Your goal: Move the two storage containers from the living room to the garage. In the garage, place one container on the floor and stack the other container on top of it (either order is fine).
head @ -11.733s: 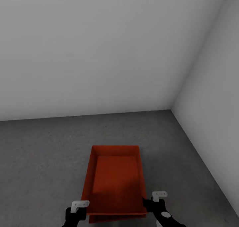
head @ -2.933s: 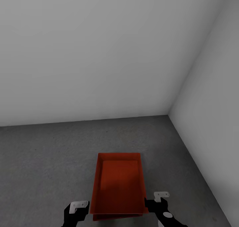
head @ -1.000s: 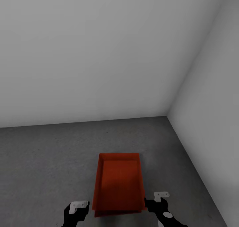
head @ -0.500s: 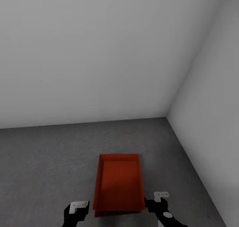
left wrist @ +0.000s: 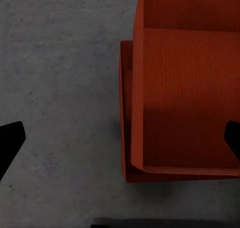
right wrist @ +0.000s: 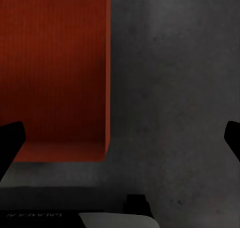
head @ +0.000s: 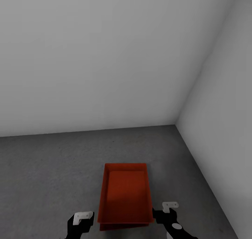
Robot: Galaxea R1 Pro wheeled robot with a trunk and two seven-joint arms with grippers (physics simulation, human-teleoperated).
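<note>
Upper storage container (head: pixel 126 193) seated on lower storage container (head: pixel 122 226) on the dark concrete floor (head: pixel 49 169) of the garage, near the corner where the two pale grey walls (head: pixel 105 57) meet. Lower bin visible as a thin rim along the near edge and, in the left wrist view (left wrist: pixel 126 113), as a strip past one long side of the upper bin (left wrist: pixel 190 98): stack offset, not flush. Both bins open-top, upright, empty. Left hand (head: pixel 83 216) just beside the near left corner of the stack, not touching; right hand (head: pixel 169 205) just beside the near right corner, likewise off the wall of the bin. Fingers of each hand spread apart and gripping nothing: dark fingertips at opposite edges in the left wrist view (left wrist: pixel 10 143) and in the right wrist view (right wrist: pixel 10 138), only floor and bin (right wrist: pixel 55 68) between. Judged stage: stack placed, release done, retreat in hand. For a clean retreat: lift both hands straight up before pulling back, so no finger catches the thin walls; keep the fingers wide; no sideways sweep across the near rim. Risk judged: a nudge could slide the upper bin further off the lower one, given the offset. Base best backed away straight, arms clear of the stack first.
</note>
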